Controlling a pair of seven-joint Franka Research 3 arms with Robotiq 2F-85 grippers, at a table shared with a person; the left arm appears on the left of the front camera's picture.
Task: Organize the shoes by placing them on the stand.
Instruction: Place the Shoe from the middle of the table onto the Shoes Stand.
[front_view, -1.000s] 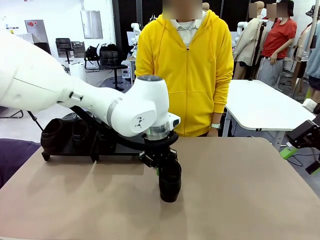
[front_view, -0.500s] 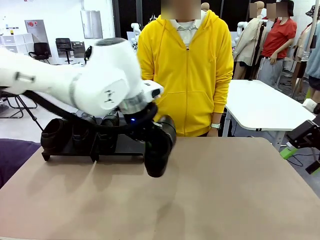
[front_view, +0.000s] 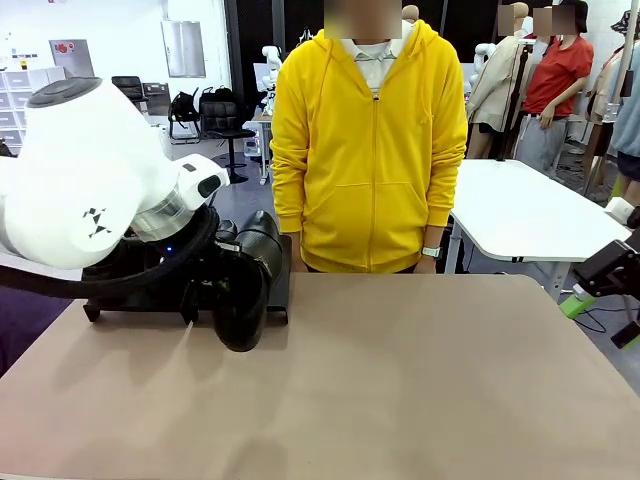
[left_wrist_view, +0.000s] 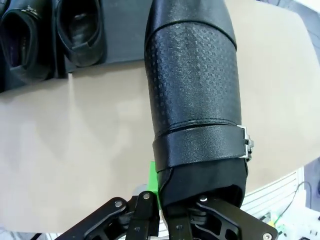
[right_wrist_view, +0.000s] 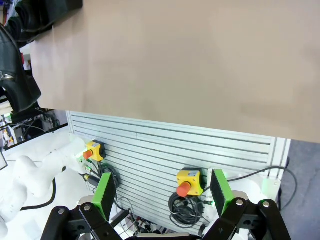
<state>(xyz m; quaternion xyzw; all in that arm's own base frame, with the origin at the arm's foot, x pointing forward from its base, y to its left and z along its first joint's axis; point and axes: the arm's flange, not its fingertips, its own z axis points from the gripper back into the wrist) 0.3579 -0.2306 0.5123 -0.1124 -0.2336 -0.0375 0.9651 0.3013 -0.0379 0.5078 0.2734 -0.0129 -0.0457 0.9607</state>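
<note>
Left claw (left_wrist_view: 172, 212) is clamped on the heel end of a black shoe (left_wrist_view: 192, 100), its green pad (left_wrist_view: 153, 180) pressed to the side of the shoe's collar. A second ago this shoe was at the middle of the counter (front_view: 420, 380) under the arm; half a second ago it was lifted and swung leftward; now it hangs at the right end of the stand (front_view: 275, 290), its heel end well above the counter surface. The left arm has pulled back toward the picture's left, and its big white joint now covers most of the stand in the front view.

Much is hidden there: the claw itself sits behind the arm and cable, and the shoes already on the stand cannot be counted. In the left wrist view, two parked shoes (left_wrist_view: 80, 30) lie side by side on the stand's dark panel, cut off by the top edge. Whether the carried shoe touches the stand cannot be told.

The carried shoe's long axis runs away from the claw, toe farthest out, buckle strap near the claw; in the front view it tilts heel-down toward the camera.

Right claw (right_wrist_view: 162, 195) hangs off the counter's edge, fingers spread wide, holding nothing. A person in a yellow hoodie (front_view: 370, 150) stands at the far side.
</note>
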